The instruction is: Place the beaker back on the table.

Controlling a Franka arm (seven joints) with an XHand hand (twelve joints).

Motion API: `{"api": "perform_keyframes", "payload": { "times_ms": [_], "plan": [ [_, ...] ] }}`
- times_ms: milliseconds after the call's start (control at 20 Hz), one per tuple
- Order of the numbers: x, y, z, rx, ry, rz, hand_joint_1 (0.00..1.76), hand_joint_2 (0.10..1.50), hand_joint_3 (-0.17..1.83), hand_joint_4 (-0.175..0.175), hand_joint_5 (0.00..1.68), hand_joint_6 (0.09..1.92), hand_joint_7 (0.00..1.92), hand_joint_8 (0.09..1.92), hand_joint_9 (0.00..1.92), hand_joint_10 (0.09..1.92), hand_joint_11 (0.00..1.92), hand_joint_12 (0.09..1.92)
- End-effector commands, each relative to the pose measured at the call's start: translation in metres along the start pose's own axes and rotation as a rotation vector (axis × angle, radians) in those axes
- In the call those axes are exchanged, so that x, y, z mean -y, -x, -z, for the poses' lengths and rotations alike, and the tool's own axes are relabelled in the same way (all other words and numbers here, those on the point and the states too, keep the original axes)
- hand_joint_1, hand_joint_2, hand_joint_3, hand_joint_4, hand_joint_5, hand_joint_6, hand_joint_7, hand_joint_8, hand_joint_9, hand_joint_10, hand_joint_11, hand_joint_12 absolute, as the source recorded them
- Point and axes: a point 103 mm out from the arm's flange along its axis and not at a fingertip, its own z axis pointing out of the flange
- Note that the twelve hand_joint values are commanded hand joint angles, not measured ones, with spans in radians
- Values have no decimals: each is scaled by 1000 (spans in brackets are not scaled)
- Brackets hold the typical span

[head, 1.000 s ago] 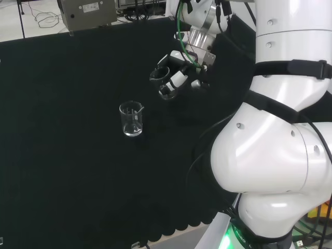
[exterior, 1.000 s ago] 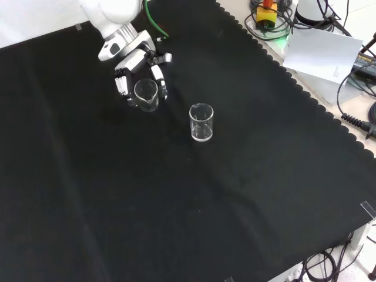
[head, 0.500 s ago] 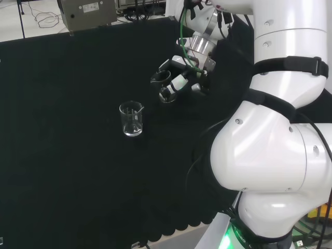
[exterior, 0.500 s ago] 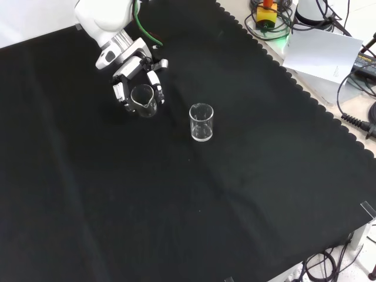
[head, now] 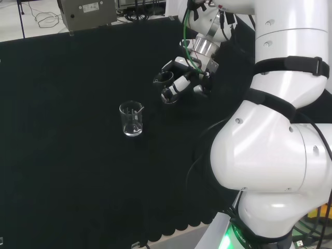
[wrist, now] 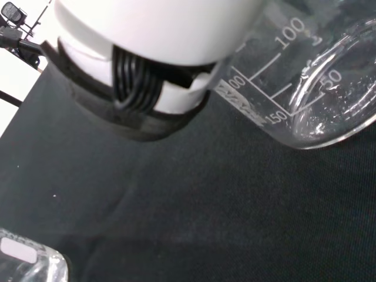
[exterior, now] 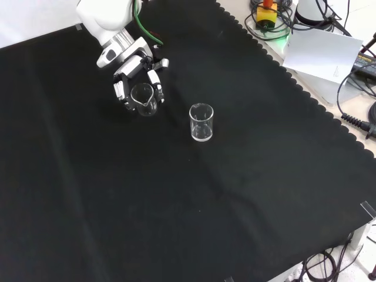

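Note:
The hand [head: 179, 78] [exterior: 136, 75] has its fingers curled round a small clear glass beaker [head: 166, 89] [exterior: 144, 98], which it holds just above the black cloth. In the wrist view the held beaker [wrist: 305, 82] is close and tilted, with printed graduation marks, next to a white finger [wrist: 147, 53]. A second clear beaker [head: 131, 119] [exterior: 201, 122] stands upright on the cloth, apart from the hand; it is to the right of the hand in the front view and to its lower left in the head view.
The arm's white links [head: 275, 150] fill the head view's right. A grey box [head: 87, 13] sits beyond the cloth's far edge. Cables, a white sheet [exterior: 323, 53] and devices lie past the cloth's scalloped right edge in the front view.
The hand with the beaker has shifted a little down and right in the head view over the last second; between half a second ago and now it has barely moved.

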Motion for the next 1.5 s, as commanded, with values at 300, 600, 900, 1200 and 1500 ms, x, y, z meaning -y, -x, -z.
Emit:
{"api": "perform_keyframes", "payload": {
  "times_ms": [300,600,900,1200,1500],
  "plan": [
    [5,-7,-5,78,-45,-23,1263,553,696,-52,724,899,682,684,1071,87,570,1158],
    [11,-8,-2,54,-46,-34,1170,504,709,-39,505,823,523,675,917,87,377,1276],
    [18,-29,17,89,-35,-20,992,490,590,-59,334,477,262,713,728,87,196,1355],
    [48,-87,56,181,51,-38,913,519,502,-56,341,255,142,705,602,87,49,1417],
    [91,-143,77,261,96,-90,892,533,495,-58,353,219,151,708,605,87,43,1436]
  ]
}}
